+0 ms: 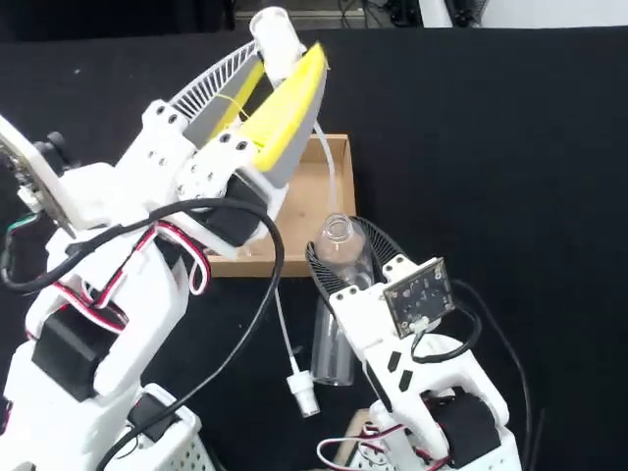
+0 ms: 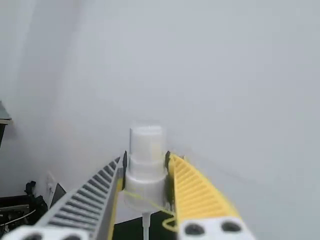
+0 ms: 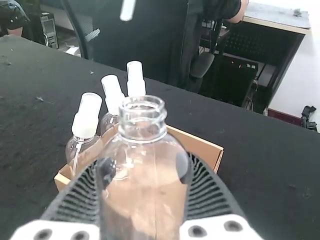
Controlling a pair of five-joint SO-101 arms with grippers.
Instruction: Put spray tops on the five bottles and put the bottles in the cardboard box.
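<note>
The left claw [image 1: 282, 59] gripped a spray top [image 1: 276, 34], held high above the box [image 1: 316, 191], tube dangling. The right claw [image 1: 345, 263] clasped an open-necked bottle [image 1: 337, 240] upright just beside the box, which held three capped bottles [image 3: 86, 135]. A spare top [image 1: 303, 391] lay on the counter [image 1: 491, 147].

The spray top [image 2: 146, 160] is white, the bottle [image 3: 142, 167] clear, the cardboard box [image 1: 312, 196] brown.
</note>
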